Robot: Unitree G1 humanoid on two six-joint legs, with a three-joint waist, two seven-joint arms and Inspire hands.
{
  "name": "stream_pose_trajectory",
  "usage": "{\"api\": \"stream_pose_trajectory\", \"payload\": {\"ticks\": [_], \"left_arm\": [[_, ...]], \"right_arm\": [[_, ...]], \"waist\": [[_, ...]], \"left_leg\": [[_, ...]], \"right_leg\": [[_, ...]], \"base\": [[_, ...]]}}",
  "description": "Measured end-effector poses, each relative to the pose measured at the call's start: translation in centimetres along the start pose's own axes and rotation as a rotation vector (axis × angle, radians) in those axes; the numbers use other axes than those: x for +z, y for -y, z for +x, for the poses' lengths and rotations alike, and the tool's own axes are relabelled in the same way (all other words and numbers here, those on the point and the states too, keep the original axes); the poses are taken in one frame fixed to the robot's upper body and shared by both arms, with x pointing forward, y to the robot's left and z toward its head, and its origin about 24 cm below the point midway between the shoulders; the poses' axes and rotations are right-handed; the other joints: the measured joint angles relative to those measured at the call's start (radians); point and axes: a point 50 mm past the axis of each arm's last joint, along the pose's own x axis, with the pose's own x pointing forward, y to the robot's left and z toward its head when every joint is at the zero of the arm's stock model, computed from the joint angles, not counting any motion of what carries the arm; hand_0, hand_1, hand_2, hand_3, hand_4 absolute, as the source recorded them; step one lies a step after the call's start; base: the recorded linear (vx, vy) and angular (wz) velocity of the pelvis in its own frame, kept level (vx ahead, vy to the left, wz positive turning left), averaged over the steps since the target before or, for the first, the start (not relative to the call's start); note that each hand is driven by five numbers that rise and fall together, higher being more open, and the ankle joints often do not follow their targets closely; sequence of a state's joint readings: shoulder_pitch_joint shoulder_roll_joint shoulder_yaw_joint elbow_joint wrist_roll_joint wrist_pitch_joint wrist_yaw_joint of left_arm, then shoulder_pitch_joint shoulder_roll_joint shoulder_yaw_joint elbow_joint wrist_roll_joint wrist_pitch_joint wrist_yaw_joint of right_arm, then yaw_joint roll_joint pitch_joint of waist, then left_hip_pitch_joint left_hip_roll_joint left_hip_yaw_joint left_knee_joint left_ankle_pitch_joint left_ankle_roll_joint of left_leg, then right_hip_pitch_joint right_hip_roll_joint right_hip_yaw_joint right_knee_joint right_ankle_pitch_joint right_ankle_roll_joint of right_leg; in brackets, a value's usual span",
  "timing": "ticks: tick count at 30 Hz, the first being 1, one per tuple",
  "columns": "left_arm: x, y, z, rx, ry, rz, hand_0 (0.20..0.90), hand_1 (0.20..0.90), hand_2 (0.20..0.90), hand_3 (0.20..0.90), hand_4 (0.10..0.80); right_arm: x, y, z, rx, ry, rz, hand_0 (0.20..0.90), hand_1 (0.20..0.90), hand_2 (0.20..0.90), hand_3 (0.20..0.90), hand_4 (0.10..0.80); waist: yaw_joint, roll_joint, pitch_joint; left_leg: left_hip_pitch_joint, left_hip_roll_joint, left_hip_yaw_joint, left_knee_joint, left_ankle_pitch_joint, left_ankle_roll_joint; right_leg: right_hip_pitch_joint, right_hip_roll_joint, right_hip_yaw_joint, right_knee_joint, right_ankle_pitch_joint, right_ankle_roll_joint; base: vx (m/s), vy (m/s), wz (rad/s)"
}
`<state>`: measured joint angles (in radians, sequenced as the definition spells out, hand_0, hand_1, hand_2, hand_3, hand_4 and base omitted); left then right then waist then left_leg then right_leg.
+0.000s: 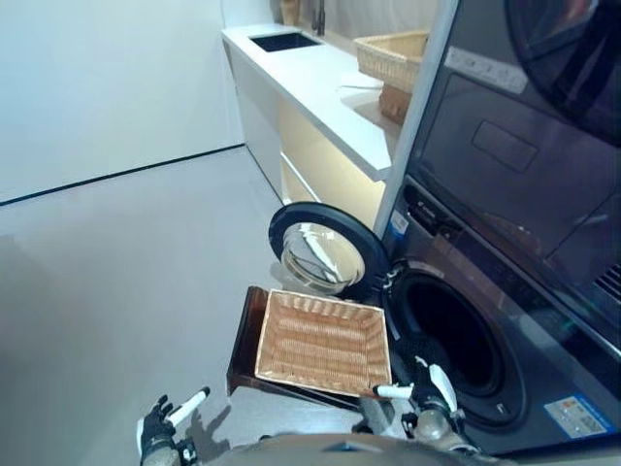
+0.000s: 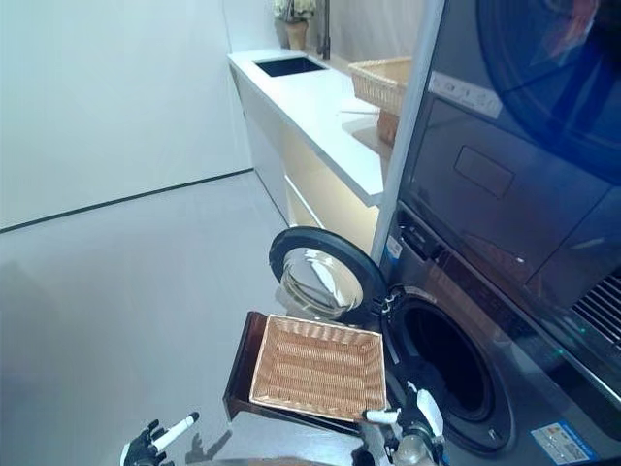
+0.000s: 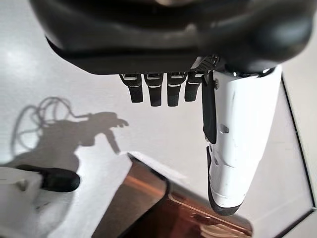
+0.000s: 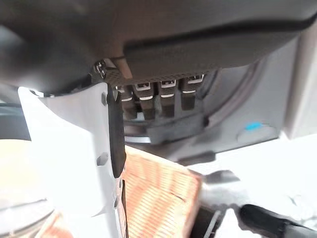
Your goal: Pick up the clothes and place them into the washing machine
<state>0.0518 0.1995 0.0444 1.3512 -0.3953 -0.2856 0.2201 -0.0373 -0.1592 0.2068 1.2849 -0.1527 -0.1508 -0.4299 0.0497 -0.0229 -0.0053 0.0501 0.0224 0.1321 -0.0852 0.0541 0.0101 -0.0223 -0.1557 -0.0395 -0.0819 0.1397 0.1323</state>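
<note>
No clothes show in the wicker basket (image 1: 323,340) beside the washing machine (image 1: 485,320), its door (image 1: 320,248) open, so loading looks done or unstarted; each wrist view shows its hand, left hand (image 3: 163,89) and right hand (image 4: 158,96), loose-fingered and empty.

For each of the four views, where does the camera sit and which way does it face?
Left eye: on the head, facing down at the wicker basket, open washer door; both hands low.
Right eye: beside it, same scene.
Left wrist: along the left hand at floor and brown stand.
Right wrist: along the right hand at the washer front.
Shared: basket.
</note>
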Motion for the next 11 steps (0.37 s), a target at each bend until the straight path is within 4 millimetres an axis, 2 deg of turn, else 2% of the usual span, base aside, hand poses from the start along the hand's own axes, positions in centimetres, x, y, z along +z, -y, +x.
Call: {"api": "stream_pose_trajectory", "payload": {"ticks": [7, 11], "left_arm": [[-1.7, -0.1, -0.4, -0.012, -0.066, 0.034, 0.9, 0.9, 0.9, 0.9, 0.8], [-2.0, 0.3, -0.5, -0.034, -0.079, 0.044, 0.9, 0.9, 0.9, 0.9, 0.8]], "right_arm": [[-2.6, -1.4, -1.2, 0.095, -0.07, -0.08, 0.9, 0.9, 0.9, 0.9, 0.8], [-2.7, -1.6, -1.3, 0.118, -0.068, -0.094, 0.9, 0.9, 0.9, 0.9, 0.8]], "waist": [[-0.008, -0.01, -0.024], [-0.009, -0.014, -0.03]], "left_leg": [[0.015, 0.002, -0.003, -0.001, -0.003, 0.003], [0.015, 0.004, -0.004, -0.001, -0.003, 0.003]], "right_leg": [[0.016, -0.003, -0.002, -0.003, 0.001, -0.002], [0.016, -0.003, -0.002, -0.003, 0.0, -0.002]], "base": [[0.007, -0.022, 0.01], [0.0, 0.0, 0.0]]}}
